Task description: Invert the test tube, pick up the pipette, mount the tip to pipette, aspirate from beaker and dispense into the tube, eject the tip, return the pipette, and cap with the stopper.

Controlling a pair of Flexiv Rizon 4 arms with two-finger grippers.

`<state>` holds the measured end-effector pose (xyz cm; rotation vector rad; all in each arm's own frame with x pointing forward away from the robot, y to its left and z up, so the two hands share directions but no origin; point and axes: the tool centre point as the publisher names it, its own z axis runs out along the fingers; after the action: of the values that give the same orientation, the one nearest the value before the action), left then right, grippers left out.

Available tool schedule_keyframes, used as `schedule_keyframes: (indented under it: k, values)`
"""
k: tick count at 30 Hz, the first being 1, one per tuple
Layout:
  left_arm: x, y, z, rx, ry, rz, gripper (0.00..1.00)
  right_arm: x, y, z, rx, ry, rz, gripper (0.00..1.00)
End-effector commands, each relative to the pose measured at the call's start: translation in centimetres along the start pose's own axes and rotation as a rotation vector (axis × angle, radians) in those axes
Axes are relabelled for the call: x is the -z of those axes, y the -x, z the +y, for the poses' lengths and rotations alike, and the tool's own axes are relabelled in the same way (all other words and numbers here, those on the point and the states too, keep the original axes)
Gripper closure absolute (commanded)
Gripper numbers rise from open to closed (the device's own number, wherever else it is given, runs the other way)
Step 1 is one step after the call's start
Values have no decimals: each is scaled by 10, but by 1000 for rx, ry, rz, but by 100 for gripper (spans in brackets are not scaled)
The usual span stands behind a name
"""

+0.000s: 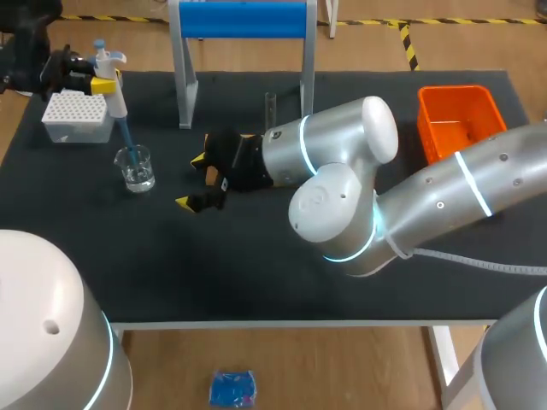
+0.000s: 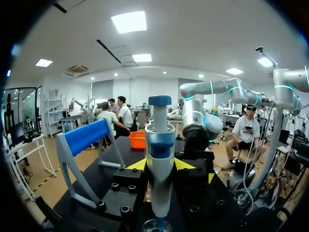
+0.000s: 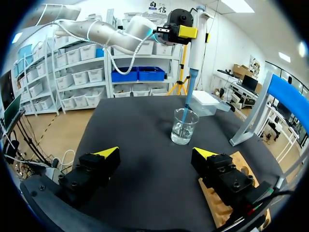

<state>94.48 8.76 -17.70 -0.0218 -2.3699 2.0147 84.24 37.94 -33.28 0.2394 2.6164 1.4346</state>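
Head view: the black surface (image 1: 282, 273) carries everything, and the right arm (image 1: 427, 205) reaches across it from the right, past the middle. The right tool (image 1: 195, 181) hovers low over the wooden tube rack, its fingers spread wide and empty, with the beaker (image 1: 135, 167) ahead of it. Near the far left corner the left tool (image 1: 96, 82) is clamped around the pipette (image 1: 113, 94), just beside the tip box (image 1: 77, 116). The pipette stands nearly upright, its long axis close to vertical with a slight lean. Its plunger is up and its blue tip (image 1: 126, 141) points down into the beaker's water.

This looks like the aspirate step. Next, I judge, the pipette must rise straight until the tip clears the rim. It then travels to the tube (image 1: 270, 106), which I take to be the thin upright thing by the stand (image 1: 244, 19), and should stay tip-down so nothing drips.
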Motion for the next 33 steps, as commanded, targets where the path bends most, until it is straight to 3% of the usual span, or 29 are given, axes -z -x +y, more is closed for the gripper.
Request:
schedule_keyframes:
  k: [1,33]
  values:
    - [2,5,4,0,-5,12,100,1,0,0,-1,2,1,0]
    - [0,12,21,21,-13,17,100,1,0,0,-1,2,1,0]
